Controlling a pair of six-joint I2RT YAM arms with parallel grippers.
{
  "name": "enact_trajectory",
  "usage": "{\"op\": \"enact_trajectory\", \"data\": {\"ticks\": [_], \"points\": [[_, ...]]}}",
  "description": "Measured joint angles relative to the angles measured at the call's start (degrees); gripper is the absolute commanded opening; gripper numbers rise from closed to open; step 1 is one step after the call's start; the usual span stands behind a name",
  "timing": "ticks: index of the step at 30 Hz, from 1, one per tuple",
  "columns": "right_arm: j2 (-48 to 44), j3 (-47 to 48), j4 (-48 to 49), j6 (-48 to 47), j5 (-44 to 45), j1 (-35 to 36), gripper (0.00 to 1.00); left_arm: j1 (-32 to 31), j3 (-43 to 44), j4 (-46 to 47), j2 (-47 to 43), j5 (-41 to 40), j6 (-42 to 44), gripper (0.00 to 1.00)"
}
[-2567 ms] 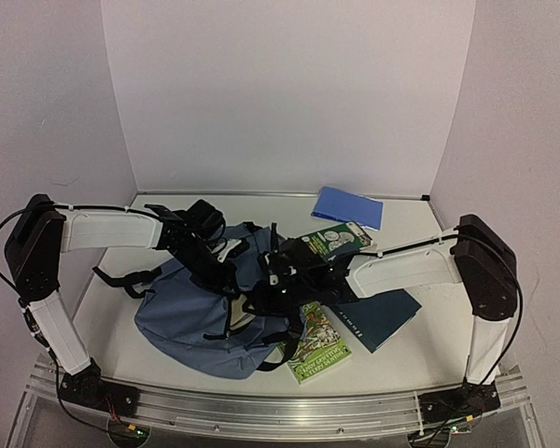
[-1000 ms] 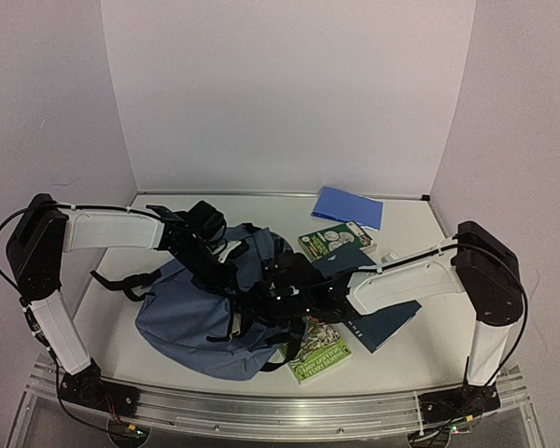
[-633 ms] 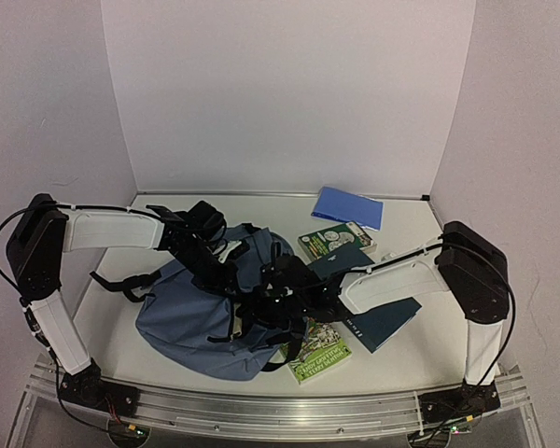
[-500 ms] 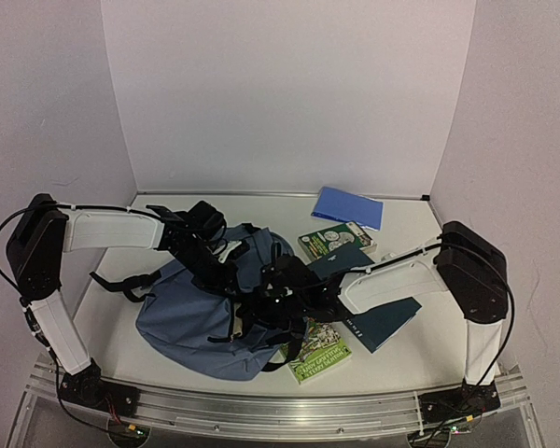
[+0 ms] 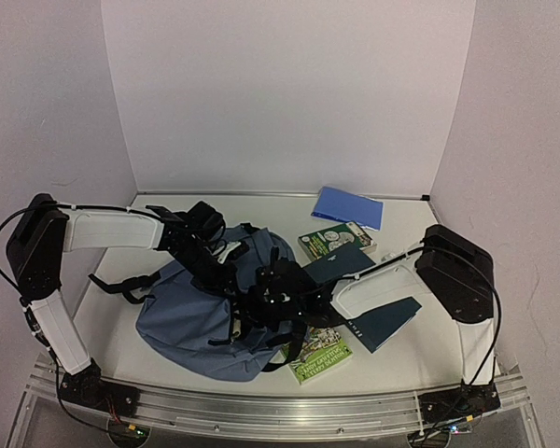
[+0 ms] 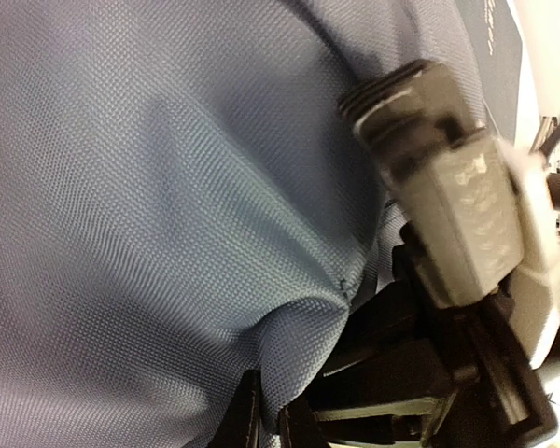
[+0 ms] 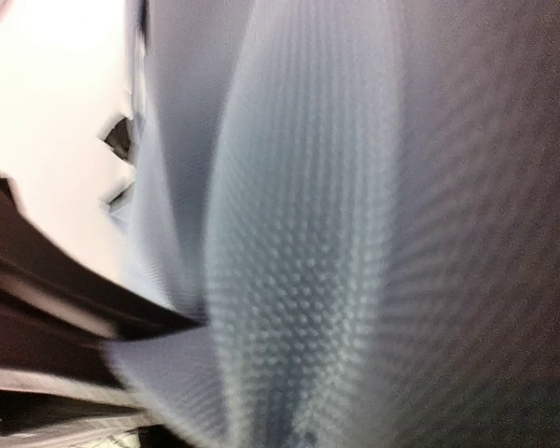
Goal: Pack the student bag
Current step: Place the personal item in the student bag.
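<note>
Four flat items at least lie out on the worktop (image 5: 103,289), so the packing looks barely begun: a green paperback (image 5: 319,353) just beside the bag's near right corner, a second green paperback (image 5: 336,239) further back, a dark navy book (image 5: 385,319) partly under the right arm, and a blue notebook (image 5: 348,207) by the rear wall. The student bag (image 5: 182,317) slumps on its side left of centre, straps trailing, and whether anything is already inside cannot be told. Both arms reach to the opening at its middle. The left gripper (image 5: 222,271) is pressed together, apparently pinching a pucker of the slate-blue fabric, which fills its wrist view. The right gripper (image 5: 266,297) is also closed, and its blurred wrist view shows a fold of the same cloth running into the fingers, so it seems to have nipped the fabric too. My reading is that the mouth is being held or pulled open; every book remains to be loaded, then the zip closed.
</note>
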Motion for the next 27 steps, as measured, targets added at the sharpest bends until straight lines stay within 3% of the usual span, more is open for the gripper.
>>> {"op": "enact_trajectory", "data": {"ticks": [7, 17, 27], "points": [[-3.1, -8.2, 9.5, 7.9, 5.9, 2.0, 0.00, 0.1, -0.2, 1.0, -0.1, -0.8, -4.5, 0.00], [-4.5, -10.4, 11.2, 17.5, 18.8, 6.3, 0.00, 0.6, -0.5, 1.0, -1.2, -0.8, -7.7, 0.00], [-3.6, -9.7, 12.5, 18.5, 23.9, 6.3, 0.00, 1.4, -0.9, 3.0, -1.6, 2.3, -6.2, 0.00]]}}
